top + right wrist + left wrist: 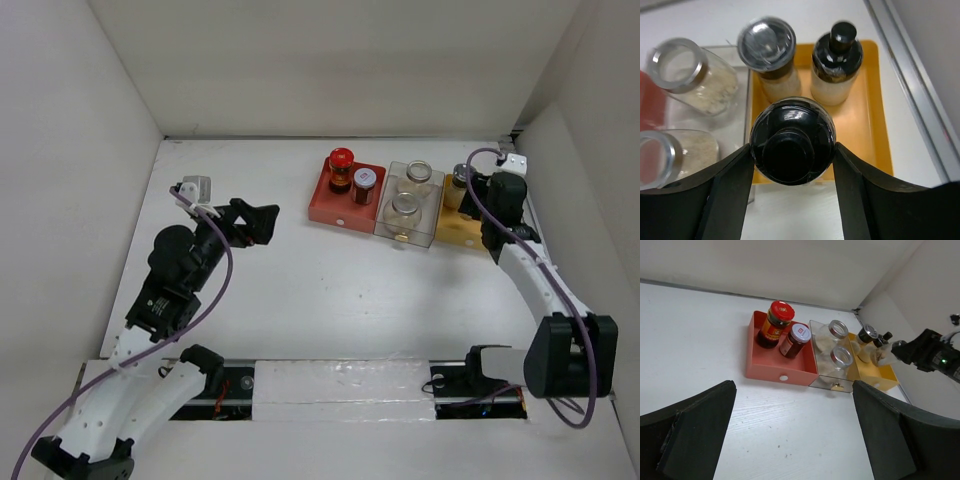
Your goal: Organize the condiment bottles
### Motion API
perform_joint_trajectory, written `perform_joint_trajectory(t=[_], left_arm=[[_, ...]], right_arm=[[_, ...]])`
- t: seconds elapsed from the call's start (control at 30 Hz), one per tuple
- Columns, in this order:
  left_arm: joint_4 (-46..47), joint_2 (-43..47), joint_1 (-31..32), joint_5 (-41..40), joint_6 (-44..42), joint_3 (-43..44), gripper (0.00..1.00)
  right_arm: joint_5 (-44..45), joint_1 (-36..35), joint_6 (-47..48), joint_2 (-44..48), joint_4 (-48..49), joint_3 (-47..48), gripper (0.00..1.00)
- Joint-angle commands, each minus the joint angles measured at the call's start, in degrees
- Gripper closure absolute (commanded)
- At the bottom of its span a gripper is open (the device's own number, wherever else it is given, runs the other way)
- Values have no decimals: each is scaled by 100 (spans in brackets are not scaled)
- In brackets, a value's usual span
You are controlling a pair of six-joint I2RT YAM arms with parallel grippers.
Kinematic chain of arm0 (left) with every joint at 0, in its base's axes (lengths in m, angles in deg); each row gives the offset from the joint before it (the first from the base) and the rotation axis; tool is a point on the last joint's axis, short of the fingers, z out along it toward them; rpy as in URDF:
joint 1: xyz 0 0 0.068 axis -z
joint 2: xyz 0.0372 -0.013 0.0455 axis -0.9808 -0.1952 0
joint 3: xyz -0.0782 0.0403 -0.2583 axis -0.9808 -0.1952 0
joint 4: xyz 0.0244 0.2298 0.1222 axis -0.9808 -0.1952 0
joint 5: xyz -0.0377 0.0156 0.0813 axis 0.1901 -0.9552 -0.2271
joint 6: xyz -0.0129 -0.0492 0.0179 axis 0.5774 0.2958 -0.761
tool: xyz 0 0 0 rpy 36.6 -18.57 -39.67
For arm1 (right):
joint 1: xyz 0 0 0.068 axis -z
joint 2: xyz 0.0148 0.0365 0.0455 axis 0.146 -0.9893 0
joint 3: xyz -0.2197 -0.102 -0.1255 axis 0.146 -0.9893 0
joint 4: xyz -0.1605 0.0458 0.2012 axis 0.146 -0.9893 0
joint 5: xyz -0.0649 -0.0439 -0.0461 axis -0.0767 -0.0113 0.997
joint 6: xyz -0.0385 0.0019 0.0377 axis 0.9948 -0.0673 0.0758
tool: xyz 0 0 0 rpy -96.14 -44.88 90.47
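Stretching along the right wall (pixel 600 150), the right arm points the right pincer (pixel 792 162) forward at a slant, clamped on a black-knob-capped shaker (pixel 792 132) with a glossy round cap, at the yellow tray's (pixel 877 125) near end; two more bottles (pixel 767 42) stand beyond it. The left pincer (pixel 266 222) gapes open over the worktop (pixel 300 290), far from the red tray (pixel 320 208).

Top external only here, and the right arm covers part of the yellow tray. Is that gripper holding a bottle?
Observer: Yes. The right wrist view shows the right gripper shut on a black-capped shaker within the yellow tray; I cannot tell whether it is set down.
Reviewer: Anything else in that tray?
Observer: Two stand upright beyond it: a shiny-lidded bottle and a black-knob shaker.
Reviewer: Are the clear jars empty?
Observer: No, pale powder sits in both clear jars.
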Motion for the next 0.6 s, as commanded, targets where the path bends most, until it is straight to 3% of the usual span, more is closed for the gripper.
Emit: perform_joint_trajectory(t=[0.0, 0.33, 0.5, 0.57], left_arm=[[189, -14, -31, 256, -90, 198, 0], [189, -120, -31, 378, -142, 250, 0], [189, -120, -31, 317, -142, 250, 0], [189, -120, -31, 317, -142, 250, 0]], right_arm=[[-278, 113, -120, -243, 796, 359, 57], [-549, 412, -357, -1095, 1043, -10, 54], [-550, 412, -471, -1264, 1096, -142, 39], [-471, 412, -471, -1211, 1096, -195, 26]])
